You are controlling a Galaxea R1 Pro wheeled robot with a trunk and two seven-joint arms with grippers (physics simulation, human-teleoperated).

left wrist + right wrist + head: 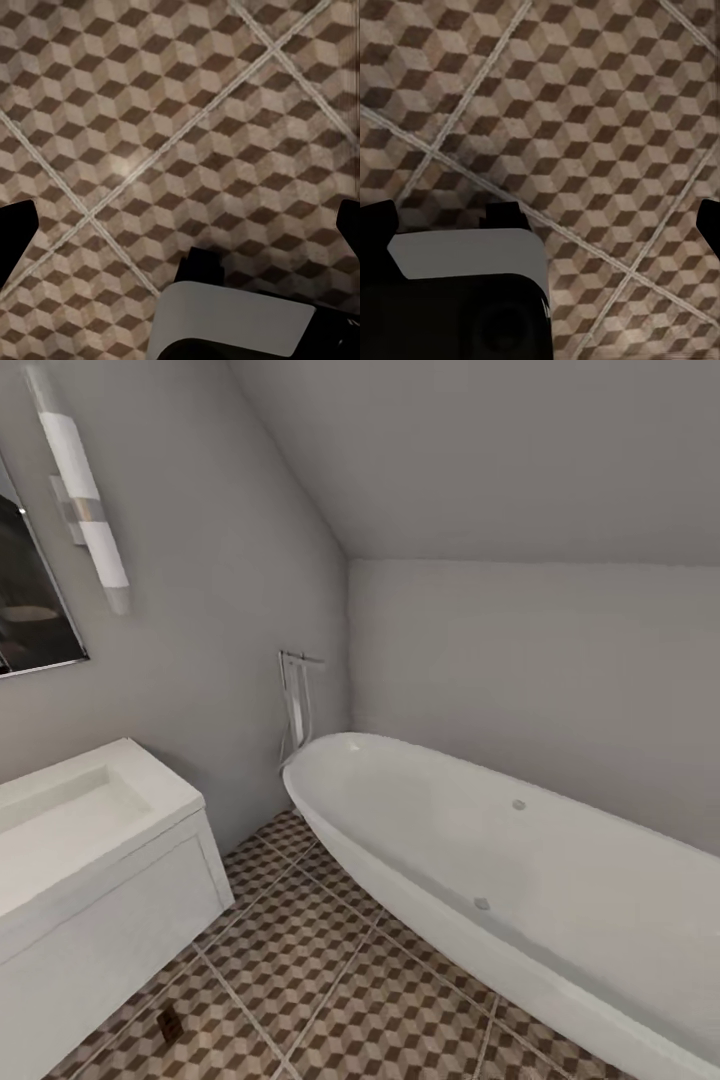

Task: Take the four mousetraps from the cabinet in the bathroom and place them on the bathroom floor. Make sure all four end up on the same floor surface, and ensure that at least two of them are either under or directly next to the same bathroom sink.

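**tilefan:** Down at the bottom left of the head view, one mousetrap is lying flat on the bathroom floor, a small dark brown board just out from the foot of the sink unit. I can't tell whether it actually touches the white drawer front; it looks just beside it. That's the only trap I can spot.

**bot_watcher:** Same here. The sink is the white trough on the left, with a mirror and a tube wall light above it. On the right the white oval bathtub runs along the grey wall, and its chrome floor tap stands in the corner at the tub's narrow end. Cube-pattern tiles run between the sink unit and the tub.

**tilefan:** What about the pincers?

**bot_watcher:** Both are released, I'd say. In the left wrist view the left gripper has its dark fingertips way out at opposite edges, with bare tile between them. The right gripper is the same in its own view, tips spread wide over tile and grout lines. Neither is holding anything. A white-and-black piece of the robot's body sits below each one.
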